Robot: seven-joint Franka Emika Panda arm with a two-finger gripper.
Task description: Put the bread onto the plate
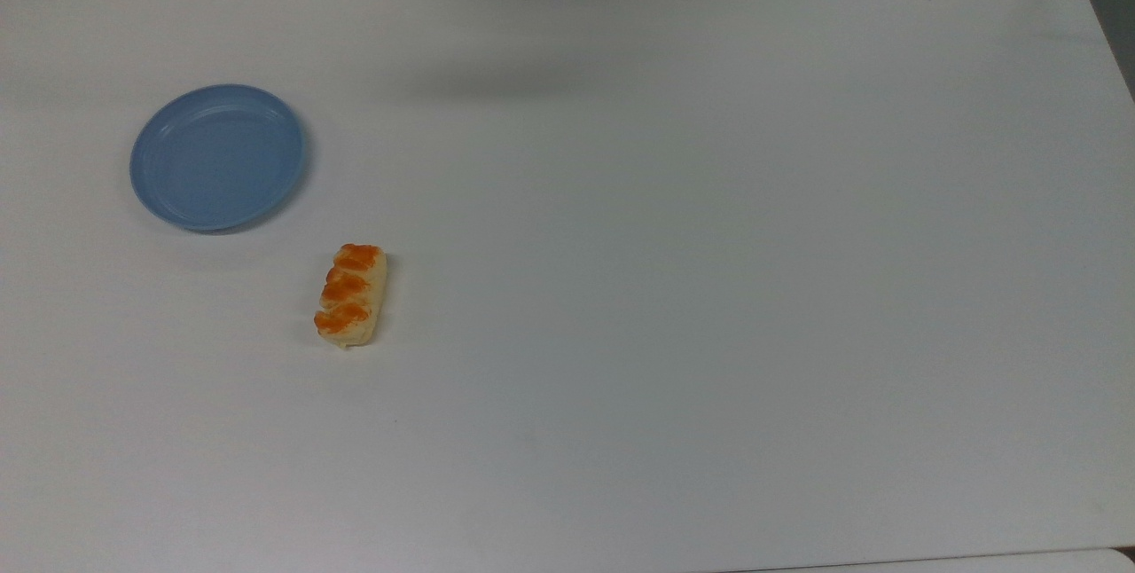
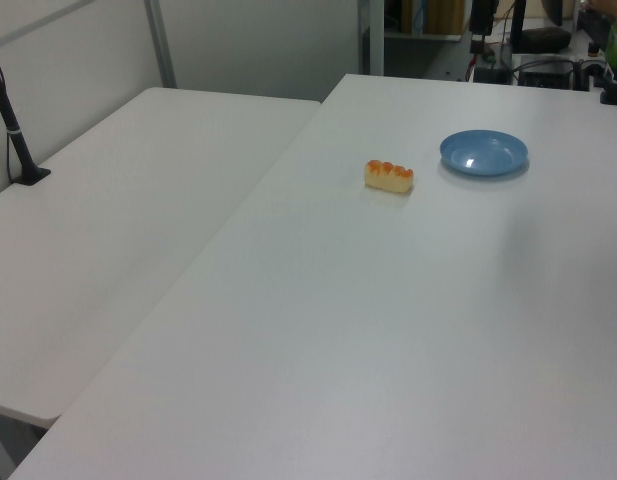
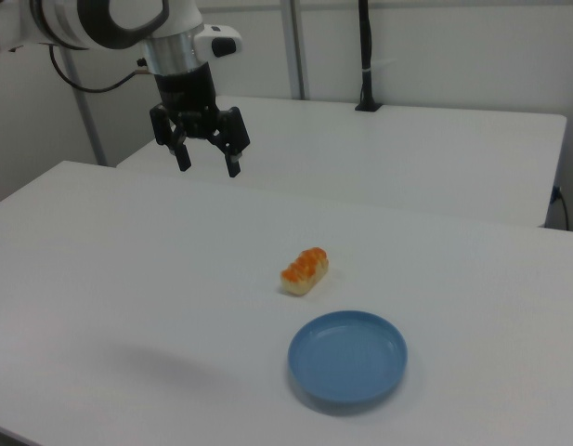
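The bread lies flat on the white desk, near the plate but apart from it, toward the top view's lower right of it. It is a pale cream oblong with 3 orange-brown stripes across its top. The plate is round, light blue and bare. In the right view the gripper hangs high above the desk, well apart from the bread, its 2 black fingers spread apart and holding nothing.

No legible text, label, brand, number or sign found on the worktop, the bread or the plate.
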